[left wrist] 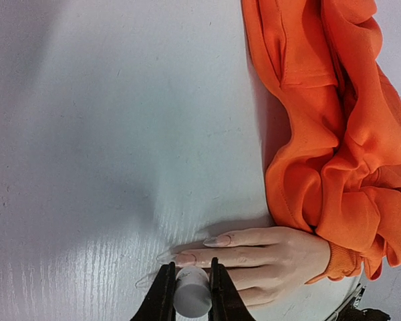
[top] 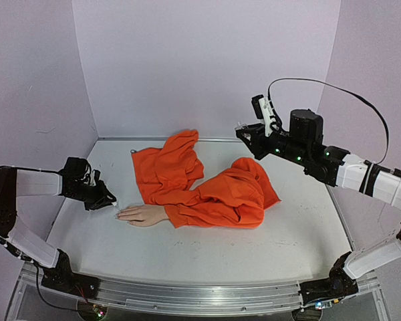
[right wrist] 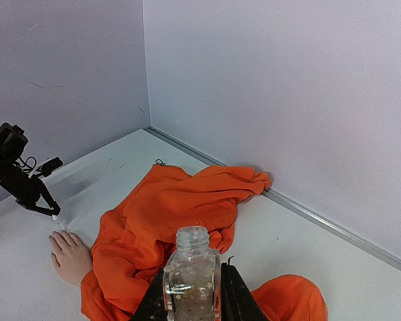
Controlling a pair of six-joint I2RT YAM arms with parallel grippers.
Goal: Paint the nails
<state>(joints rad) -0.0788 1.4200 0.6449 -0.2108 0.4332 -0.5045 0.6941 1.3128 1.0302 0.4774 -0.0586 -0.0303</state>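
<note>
Nails (left wrist: 217,241): at the fingertips of the mannequin hand (left wrist: 267,257), which lies flat, palm down, on the bench (top: 254,247) at the left, its wrist in the orange sleeve (top: 214,194). The nails are long and pale, barely distinct from the skin. No colour is visible on them.

Left fingers (left wrist: 162,297): clamped on a short white cylinder (left wrist: 191,291), by my reading the brush cap. It sits low, just beside the hand's fingertips. Bristles are not resolved in any view, so contact with a nail cannot be confirmed.

Right fingers (right wrist: 235,297): clamped around a small clear glass bottle (right wrist: 191,274), uncapped and upright, raised well apart from the hand above the garment.

Step in hand, as judged: laying polish on a nail.

Notes for doing it well:
- Stroke along the nail, base toward tip, one nail at a time. Use light pressure, as the hand looks unfixed and may slide on the smooth bench.
- Tilt the cap so only the brush tip meets the nail, not skin or bench.
- Hold the bottle level. The neck is open, so it could spill onto the sleeve below.
- To reload, bring the bottle nearer rather than carry a wet brush across the fabric.
</note>
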